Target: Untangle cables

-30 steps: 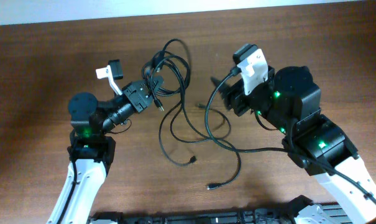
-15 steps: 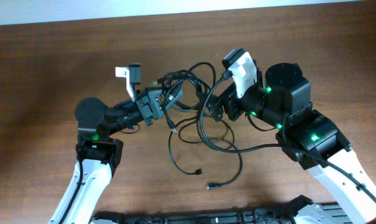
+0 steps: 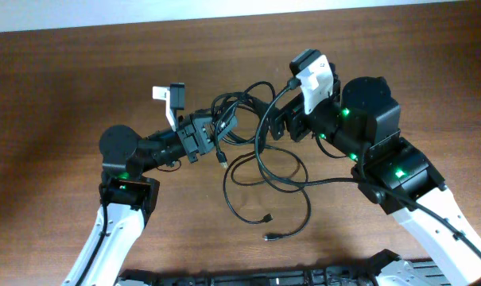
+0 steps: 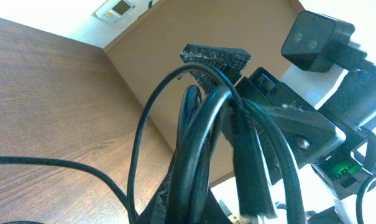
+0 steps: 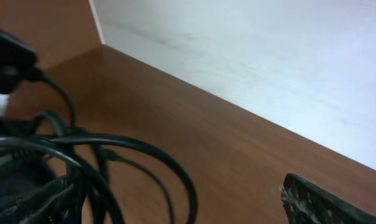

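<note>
Black cables (image 4: 203,146) in tight left jaws; right jaws agape.

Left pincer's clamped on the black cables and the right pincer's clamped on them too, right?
No. The left pincer is clamped on the cables, but the right pincer is open; the right wrist view shows its fingers wide apart.

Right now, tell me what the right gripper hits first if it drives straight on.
Probably the cables: their loops hang just ahead of the open right gripper, with the left gripper, clamped on them, beyond. Depth is hard to judge.
</note>
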You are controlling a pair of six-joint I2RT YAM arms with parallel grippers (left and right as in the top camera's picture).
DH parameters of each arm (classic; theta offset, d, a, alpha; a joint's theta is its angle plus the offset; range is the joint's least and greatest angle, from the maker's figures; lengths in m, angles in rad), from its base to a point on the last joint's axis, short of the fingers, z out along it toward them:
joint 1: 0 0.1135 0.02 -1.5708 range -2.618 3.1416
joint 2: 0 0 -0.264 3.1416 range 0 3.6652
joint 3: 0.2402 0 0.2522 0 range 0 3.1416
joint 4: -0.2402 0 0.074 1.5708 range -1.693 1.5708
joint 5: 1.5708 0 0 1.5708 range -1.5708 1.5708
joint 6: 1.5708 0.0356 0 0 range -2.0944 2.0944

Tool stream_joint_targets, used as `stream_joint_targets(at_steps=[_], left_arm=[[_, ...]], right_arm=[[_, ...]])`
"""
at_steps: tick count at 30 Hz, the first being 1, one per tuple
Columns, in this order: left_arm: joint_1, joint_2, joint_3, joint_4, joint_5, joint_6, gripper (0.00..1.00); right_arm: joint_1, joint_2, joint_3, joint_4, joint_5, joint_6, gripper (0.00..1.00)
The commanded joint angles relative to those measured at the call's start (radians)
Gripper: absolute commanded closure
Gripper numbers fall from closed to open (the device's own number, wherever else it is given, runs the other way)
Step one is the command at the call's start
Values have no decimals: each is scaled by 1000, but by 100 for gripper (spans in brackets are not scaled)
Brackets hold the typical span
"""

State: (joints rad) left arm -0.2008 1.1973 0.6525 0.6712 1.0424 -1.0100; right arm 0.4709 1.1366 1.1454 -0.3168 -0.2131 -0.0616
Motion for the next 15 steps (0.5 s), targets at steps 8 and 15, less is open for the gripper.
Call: stream_joint_targets(at_steps=[8,15], left_arm=[[-61,-2,4,32,-20,28,100],[-61,-2,4,33,122,42,100]], right_arm=[[-1,50,10,124,-81,-69,1],[-2,50,11,145,320,-53,1]])
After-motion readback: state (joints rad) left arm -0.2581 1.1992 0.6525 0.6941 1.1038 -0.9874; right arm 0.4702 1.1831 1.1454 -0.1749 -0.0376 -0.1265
